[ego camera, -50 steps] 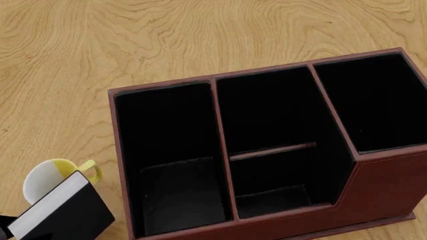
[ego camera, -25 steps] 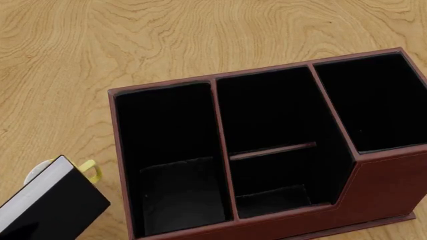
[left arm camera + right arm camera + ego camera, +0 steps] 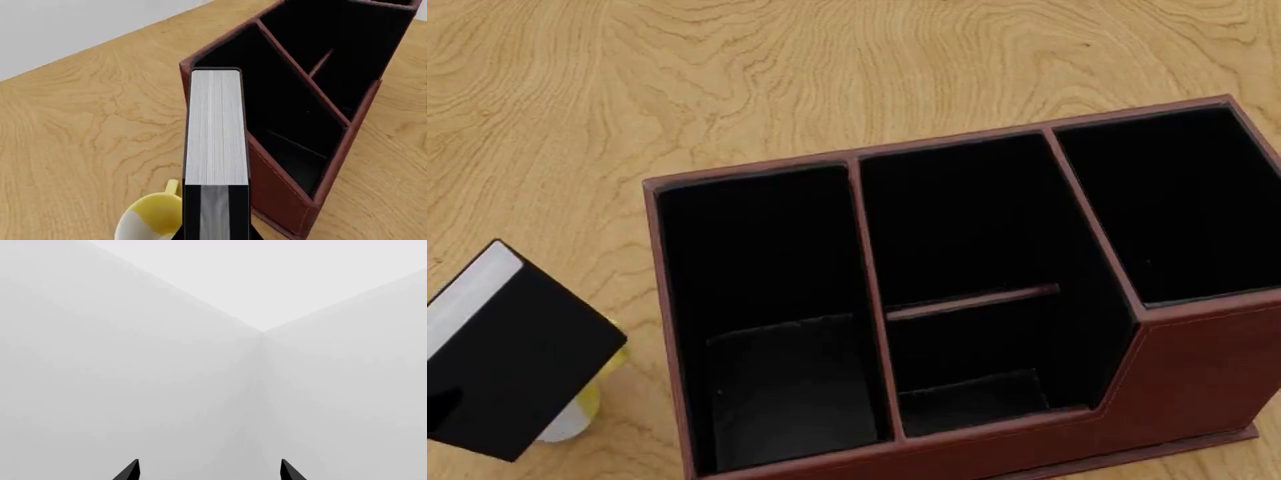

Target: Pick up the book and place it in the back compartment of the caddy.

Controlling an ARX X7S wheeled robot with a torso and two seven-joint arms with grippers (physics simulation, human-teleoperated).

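Note:
My left gripper [image 3: 215, 236] is shut on the black-covered book [image 3: 510, 352], which hangs in the air at the left, tilted, over the mug. The left wrist view looks along its pale page block [image 3: 213, 130], pointing at the caddy's near corner. The reddish-brown caddy [image 3: 1181, 345] stands to the book's right, apart from it. Its front compartment [image 3: 968, 385] is the small low-walled cell below the thin crossbar [image 3: 972, 301], and nothing lies in it. The right wrist view shows my right gripper [image 3: 210, 471] open before pale walls only.
A white-and-yellow mug [image 3: 150, 220] stands on the wooden table [image 3: 827, 70] under the book; only a sliver of this mug [image 3: 571, 418] shows in the head view. The caddy's other black-lined cells hold nothing.
The book has risen and swung up the head view, now covering nearly all of the mug. The caddy has not moved.

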